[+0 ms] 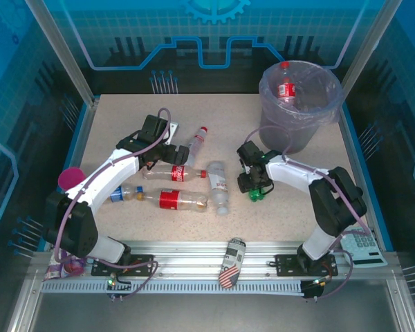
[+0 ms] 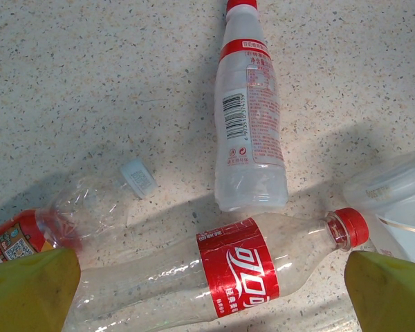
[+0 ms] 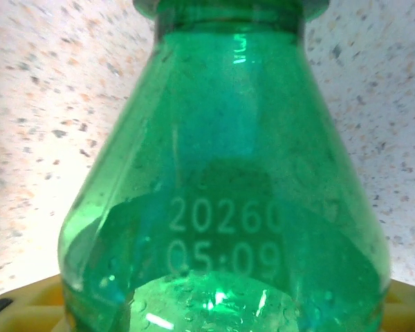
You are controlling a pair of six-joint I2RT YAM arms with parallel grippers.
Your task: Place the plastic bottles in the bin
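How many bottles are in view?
8 bottles: one in the bin, a green one at the right gripper, six lying near the left gripper. The bin may hide more.

Green bottle (image 3: 221, 207) stamped 20260 05:09, clear bottle (image 2: 250, 124) bearing barcode

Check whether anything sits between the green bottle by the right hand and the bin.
Nothing visible does. Between the green bottle under the right hand and the bin lies bare tabletop. The bin's rim stands higher, so the bottle would likely need lifting over it.
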